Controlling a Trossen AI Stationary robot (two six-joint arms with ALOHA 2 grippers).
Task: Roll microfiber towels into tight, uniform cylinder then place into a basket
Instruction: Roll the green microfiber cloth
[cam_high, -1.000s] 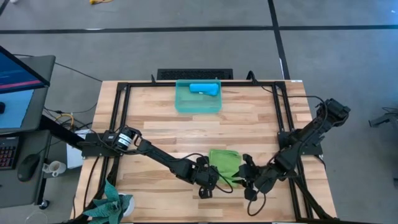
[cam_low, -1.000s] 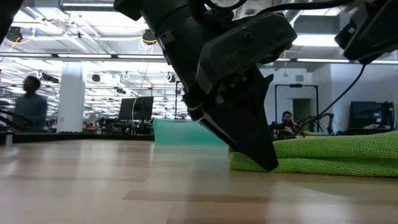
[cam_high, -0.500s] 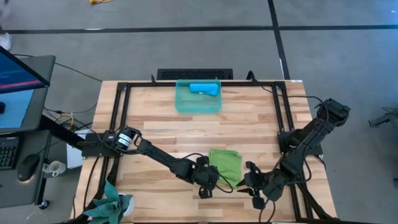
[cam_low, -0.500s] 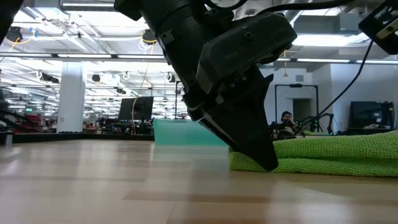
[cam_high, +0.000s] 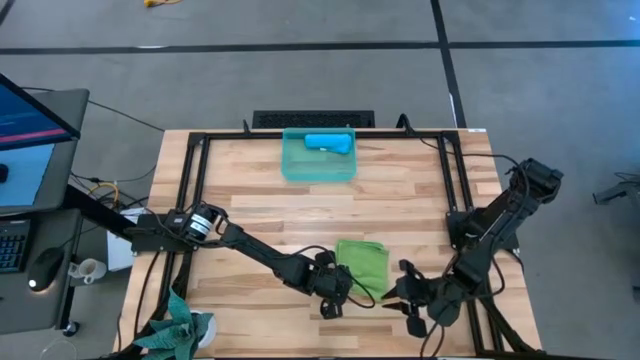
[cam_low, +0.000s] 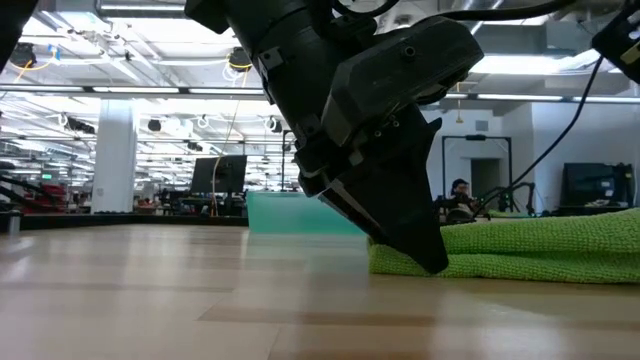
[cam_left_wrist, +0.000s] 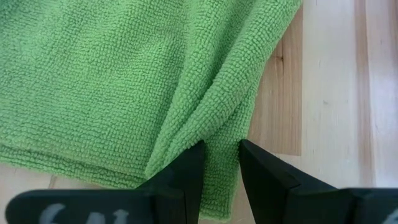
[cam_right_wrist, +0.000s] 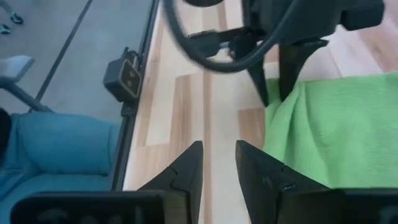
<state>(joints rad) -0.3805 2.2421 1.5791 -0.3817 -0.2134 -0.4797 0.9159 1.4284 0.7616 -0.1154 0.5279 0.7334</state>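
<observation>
The lime green towel (cam_high: 362, 262) lies folded flat on the wood near the table's front edge. My left gripper (cam_high: 338, 290) is shut on its near left corner, and in the low view it fills the middle (cam_low: 428, 256). My right gripper (cam_high: 402, 294) stands just off the towel's right side over bare wood. Its fingers (cam_right_wrist: 217, 155) are a little apart with nothing between them. The sky-blue towel (cam_high: 328, 142), rolled up, lies inside the teal basket (cam_high: 292, 165) at the far middle of the table. My left gripper pinches a raised fold of the green towel (cam_left_wrist: 219, 134) between its two fingers, at the towel's near left corner. The fingers (cam_low: 405, 225) slant down from the table's left and far side. The towel rests on the wood in several layers, slack.
A black frame rail (cam_high: 190, 200) runs around the tabletop. A teal leafy thing (cam_high: 178, 328) sits at the near left corner. Bare wood lies between the green towel and the basket. A desk with a monitor (cam_high: 30, 120) stands left of the table.
My right gripper has drawn back from the green towel's right edge, toward the table's right and near edges, with its finger gap unchanged. The towel has stayed where it was.
</observation>
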